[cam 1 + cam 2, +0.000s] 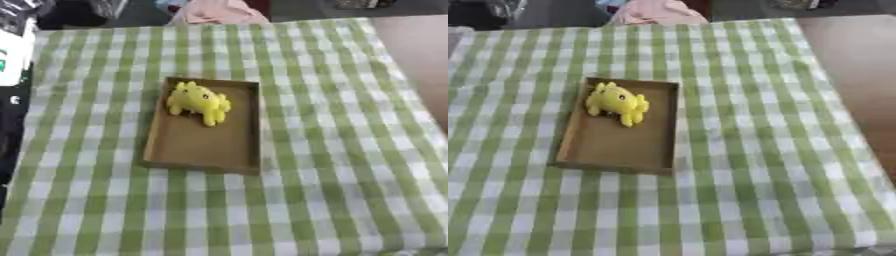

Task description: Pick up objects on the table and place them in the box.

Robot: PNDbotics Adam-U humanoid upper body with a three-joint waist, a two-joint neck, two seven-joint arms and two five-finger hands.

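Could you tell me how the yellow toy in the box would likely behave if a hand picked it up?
The yellow toy looks rounded and plush-like, so probably soft and light. Its stubby legs suggest it would not roll. It sits in the box, whose low walls should hardly hinder lifting.

Open checked cloth [350, 165] around box [203, 150] – yellow toy [199, 102] filling its far end

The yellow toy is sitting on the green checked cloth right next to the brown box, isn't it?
Not quite. The yellow toy is inside the brown box, at its far end, not beside it on the green checked cloth. The left eye view shows the box's rim all around the toy. The colours you named are right.
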